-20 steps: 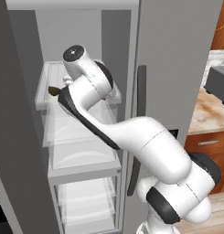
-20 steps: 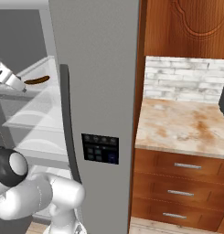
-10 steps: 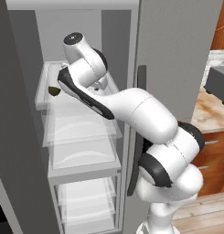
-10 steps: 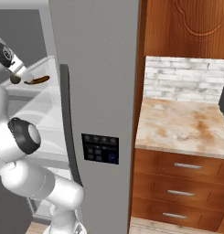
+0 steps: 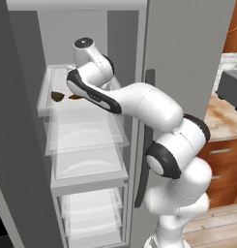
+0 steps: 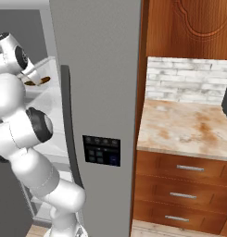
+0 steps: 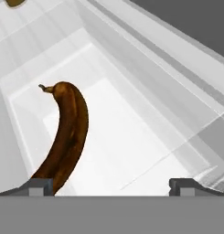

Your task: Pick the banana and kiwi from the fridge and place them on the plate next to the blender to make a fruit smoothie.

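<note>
The fridge [image 5: 187, 48] stands open with my arm reaching onto its top translucent shelf [image 5: 86, 126]. The banana [image 7: 67, 132], dark brown and curved, lies on that shelf with its lower end next to my left fingertip [image 7: 40, 186]. My gripper [image 7: 111, 187] is open and holds nothing; the banana sits toward the left side of the gap. The kiwi [image 5: 56, 96] rests just left of the banana [image 5: 75, 97], and the kiwi [image 7: 15, 2] also peeks in at the hand view's top left corner. From the right side the banana [image 6: 38, 82] lies under my hand. The plate and blender are out of view.
The fridge door [image 6: 101, 69] with its dark handle and control panel [image 6: 102, 150] stands right of my arm. Beyond it lies a marbled counter [image 6: 189, 125] over wooden drawers [image 6: 189, 194], with a dark grey appliance [image 5: 231, 85] on it. Lower fridge shelves [image 5: 88, 169] hang beneath.
My arm has straightened and risen, carrying the hand deeper over the top shelf toward the banana. The jaws stayed open; banana and kiwi have not moved.
</note>
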